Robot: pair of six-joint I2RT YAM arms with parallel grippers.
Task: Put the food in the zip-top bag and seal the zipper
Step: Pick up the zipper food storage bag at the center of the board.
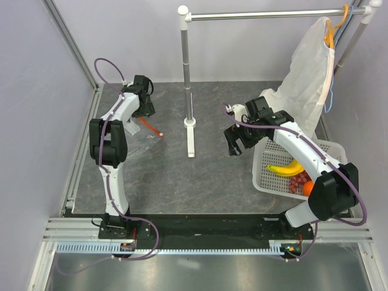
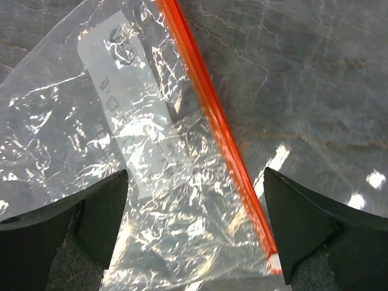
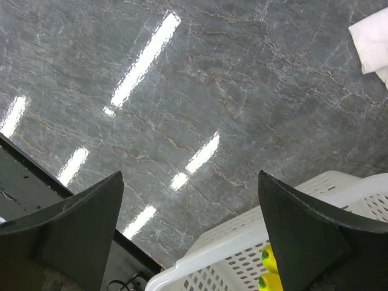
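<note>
Your zip-top bag [image 2: 151,151] lies flat on the grey table [image 1: 182,176], far left: clear, crinkled plastic with a white printed panel. No food shows inside. Its zipper [image 2: 218,133], a thin orange-red strip, runs diagonally along one edge, with the white slider [image 2: 274,262] at its end. You cannot tell whether it is sealed.

Food sits well apart, in the white mesh basket [image 1: 262,176] at right: yellow banana [image 1: 286,168], dark red grapes [image 1: 297,182] and orange [image 1: 308,188], all bunched together.

A metal rail stand [image 1: 188,79] rises from the grey marbled table [image 1: 176,176], with a white cloth bag [image 1: 306,79] on an orange hanger [image 1: 332,30] to its right and a white mesh basket [image 1: 264,159] also to its right, nearer.
</note>
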